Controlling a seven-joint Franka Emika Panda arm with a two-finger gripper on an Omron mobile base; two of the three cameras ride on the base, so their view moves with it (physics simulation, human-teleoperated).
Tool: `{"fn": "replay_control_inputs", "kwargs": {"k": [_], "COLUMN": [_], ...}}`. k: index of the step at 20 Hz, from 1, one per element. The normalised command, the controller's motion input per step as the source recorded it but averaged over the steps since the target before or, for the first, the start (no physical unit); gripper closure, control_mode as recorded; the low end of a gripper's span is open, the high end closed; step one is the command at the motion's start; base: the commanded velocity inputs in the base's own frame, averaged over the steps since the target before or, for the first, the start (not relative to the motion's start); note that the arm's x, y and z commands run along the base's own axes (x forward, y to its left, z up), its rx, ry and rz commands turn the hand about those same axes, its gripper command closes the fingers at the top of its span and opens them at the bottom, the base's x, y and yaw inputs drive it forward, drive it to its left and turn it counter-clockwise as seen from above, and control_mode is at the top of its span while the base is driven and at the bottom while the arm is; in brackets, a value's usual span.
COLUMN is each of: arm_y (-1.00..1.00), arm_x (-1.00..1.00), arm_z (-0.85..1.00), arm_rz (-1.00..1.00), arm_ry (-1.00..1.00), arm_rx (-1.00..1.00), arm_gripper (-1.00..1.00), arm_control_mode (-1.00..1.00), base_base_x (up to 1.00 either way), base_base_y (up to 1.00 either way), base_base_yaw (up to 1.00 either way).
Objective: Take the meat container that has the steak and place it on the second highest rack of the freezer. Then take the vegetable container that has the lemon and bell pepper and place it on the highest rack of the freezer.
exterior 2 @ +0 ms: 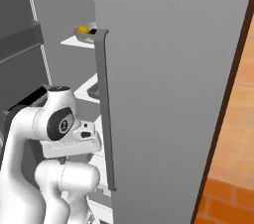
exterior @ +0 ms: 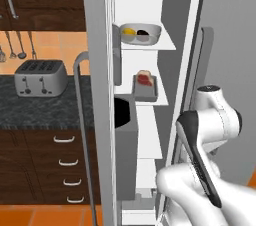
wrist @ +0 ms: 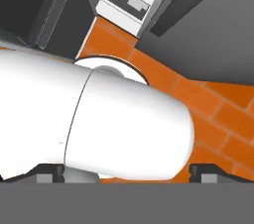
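Grey steel and white shelving face me: the freezer stands with its door swung out, and both containers already sit inside. The vegetable container rests on the highest rack, with the lemon and the dark bell pepper side by side in its hollow. One rack down, the meat container lies flat with the steak toward its back end. By that layout I judge both placements done, each tray on its proper shelf.

The tray's long axis runs front to back, into the shelf's depth, its short end facing the opening. That suits a narrow rack: slid in endwise, it sits fully supported and clear of the door's swing. The bowl is nearly square, so it has no marked direction; it sits level, set somewhat back from the shelf's front edge.

My gripper is folded down low, looking at the orange brick floor beside the freezer's foot, well away from both racks. My jaws stand spread wide with nothing between them. From the right base view, the long door handle hangs just beside my arm, so any swing toward the door needs care.
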Motion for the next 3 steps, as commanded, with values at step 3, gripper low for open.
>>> {"fn": "replay_control_inputs", "kwargs": {"k": [3], "arm_y": [0.0], "arm_x": [0.0], "arm_z": [0.0], "arm_rz": [0.0], "arm_ry": [0.0], "arm_rx": [0.0], "arm_gripper": [-1.0], "arm_control_mode": [1.0], "base_base_x": [-0.41], "base_base_y": [-1.0], "base_base_yaw": [-0.04]}}
